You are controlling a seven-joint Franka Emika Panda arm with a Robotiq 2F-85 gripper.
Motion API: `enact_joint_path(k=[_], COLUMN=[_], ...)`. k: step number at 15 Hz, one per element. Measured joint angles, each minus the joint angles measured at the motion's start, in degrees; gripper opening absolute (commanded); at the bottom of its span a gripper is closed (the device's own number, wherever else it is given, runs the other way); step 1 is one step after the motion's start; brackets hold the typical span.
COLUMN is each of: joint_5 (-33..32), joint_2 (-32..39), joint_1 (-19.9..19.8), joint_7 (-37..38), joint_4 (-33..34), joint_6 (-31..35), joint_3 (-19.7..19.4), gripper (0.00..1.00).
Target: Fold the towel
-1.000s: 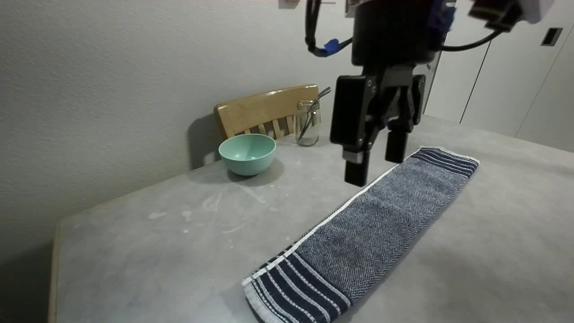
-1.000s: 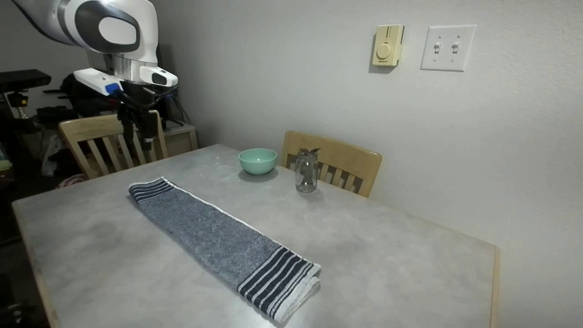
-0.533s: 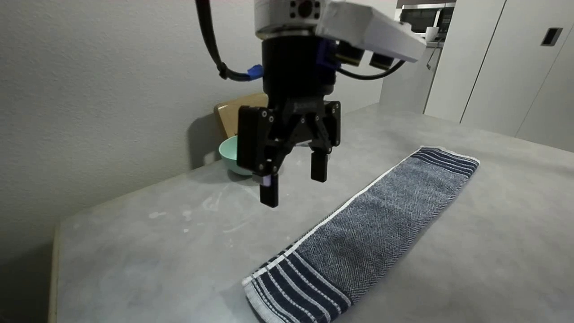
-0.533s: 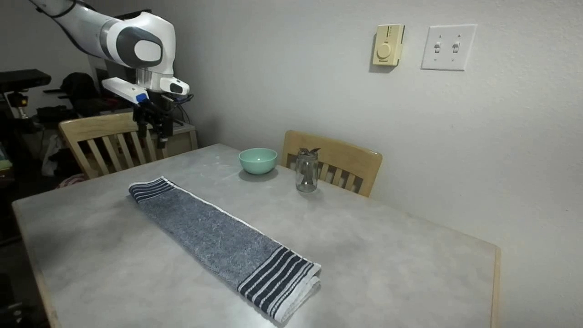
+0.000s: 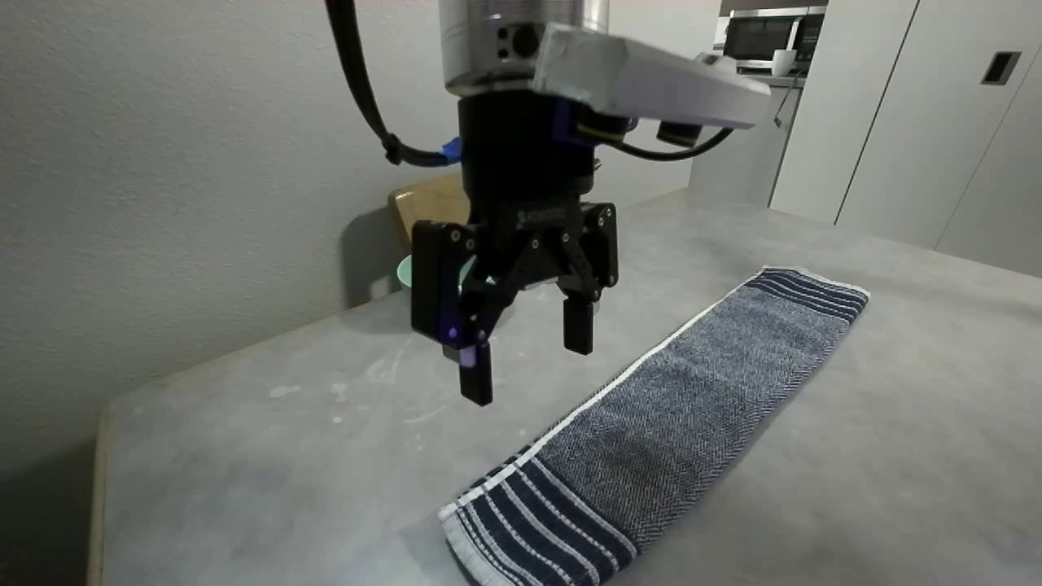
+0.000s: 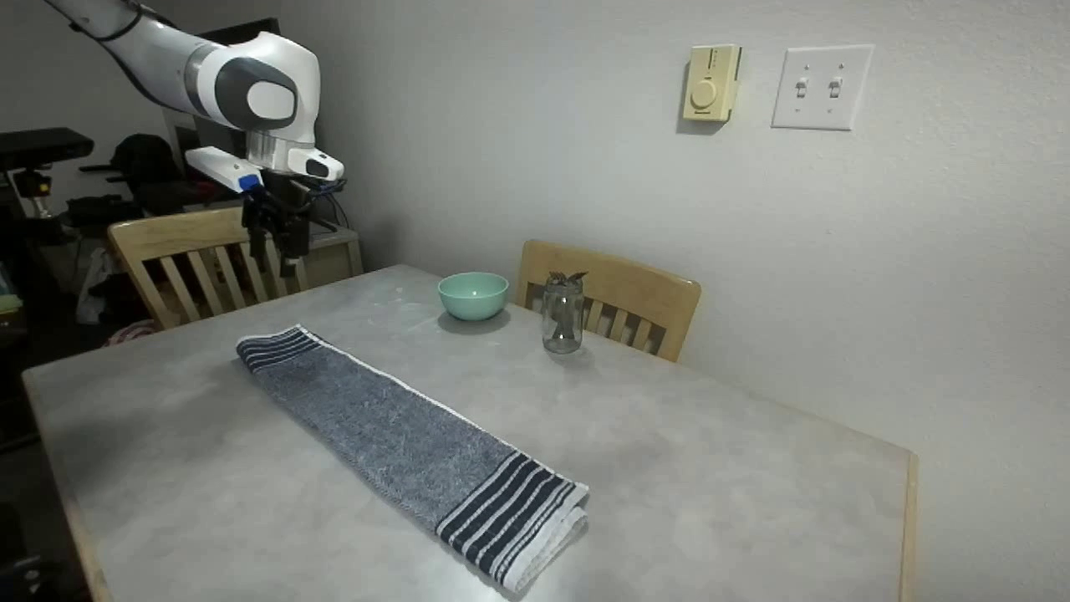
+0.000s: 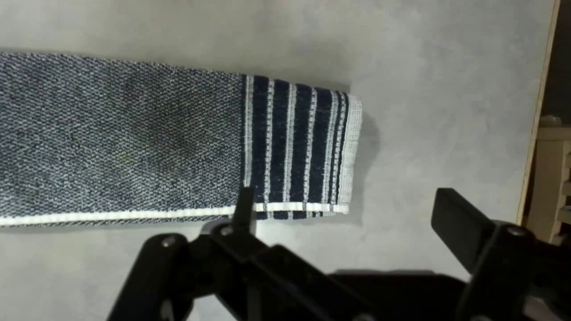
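The arm (image 6: 201, 79) is white and grey; the end effector (image 5: 527, 352) (screws (image 7: 226, 230) showing) and cable (image 5: 355, 77) are black.

Home: microwave (image 5: 759, 37), thermostat (image 6: 711, 84), chairs (image 6: 637, 288)

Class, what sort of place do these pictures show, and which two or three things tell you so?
Probably a home's dining area near a kitchen: wooden chairs stand by the table, a glass jar holds what looks like cutlery, and an apparent microwave stands in the background.
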Motion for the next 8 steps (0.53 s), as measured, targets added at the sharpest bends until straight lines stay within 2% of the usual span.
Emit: enact_joint_path(k=[8], joint_5=[-2.22], joint_2=[9.87], joint_1=[5.00], joint_7=[5.16], joint_4=[6.36], joint_6=[-1.97], joint_3=[-0.96], gripper=[1.00])
